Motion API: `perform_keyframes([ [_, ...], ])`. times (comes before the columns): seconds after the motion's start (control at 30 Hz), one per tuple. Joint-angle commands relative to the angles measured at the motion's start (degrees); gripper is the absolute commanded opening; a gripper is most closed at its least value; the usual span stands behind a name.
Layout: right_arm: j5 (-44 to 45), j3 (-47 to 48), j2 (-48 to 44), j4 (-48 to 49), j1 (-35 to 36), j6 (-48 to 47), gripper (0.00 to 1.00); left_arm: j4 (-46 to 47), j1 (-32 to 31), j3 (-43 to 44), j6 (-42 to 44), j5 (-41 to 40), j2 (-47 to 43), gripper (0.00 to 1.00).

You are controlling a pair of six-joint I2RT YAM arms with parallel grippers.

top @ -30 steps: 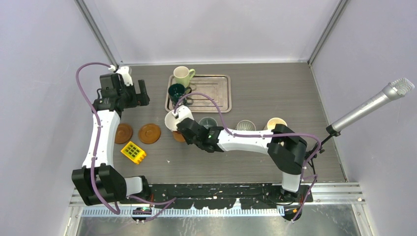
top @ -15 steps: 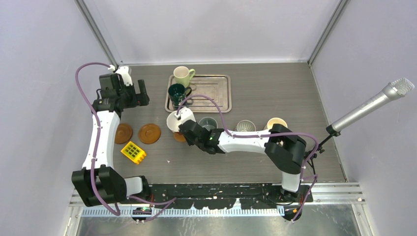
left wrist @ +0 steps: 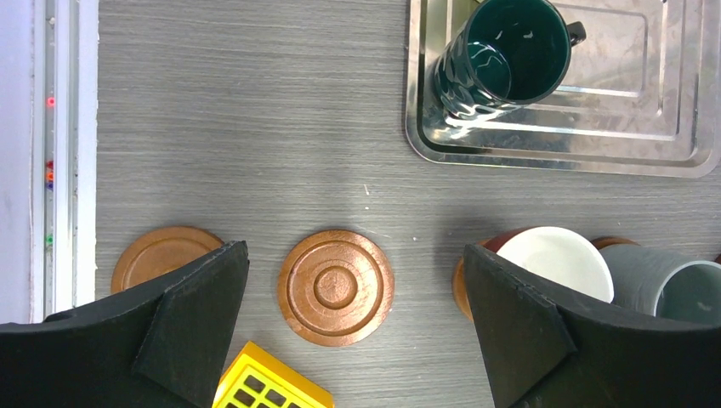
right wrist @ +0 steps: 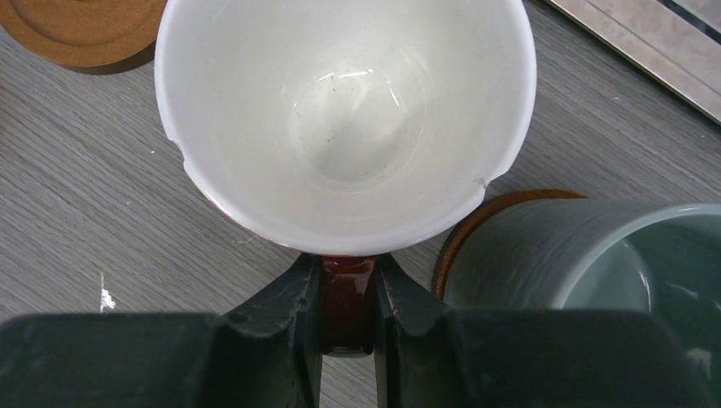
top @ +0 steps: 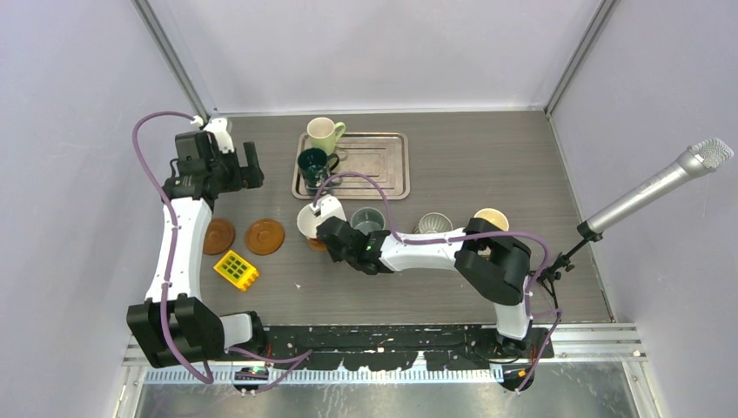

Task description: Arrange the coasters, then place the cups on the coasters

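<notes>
The right gripper (right wrist: 347, 289) pinches the white cup (right wrist: 344, 119) by its red handle, upright over the coaster (top: 317, 245) just left of the grey-blue cup (right wrist: 595, 255), apparently to set it down; the left gripper (left wrist: 353, 255) hangs spread wide.

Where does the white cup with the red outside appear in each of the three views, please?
Top external: the white cup is at the centre.
Left wrist: the cup is lower right.
Right wrist: the cup fills the upper middle, handle between the claws.
Shared landmark: the grey-blue cup, just right of it in every view.
</notes>
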Motion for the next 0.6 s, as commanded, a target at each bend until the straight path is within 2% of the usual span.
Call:
perform_keyframes([
  [0.0,0.12,1.95,-1.90,5.91,-0.06,3.72,0.00,1.54,0.30,-0.80,0.98,-0.12,-1.83,1.00],
  [0.57,-1.90,4.00,0.40,3.42,0.50,6.66,0.00,2.26,0.41,-1.35,1.02,0.50,-1.24,1.00],
])
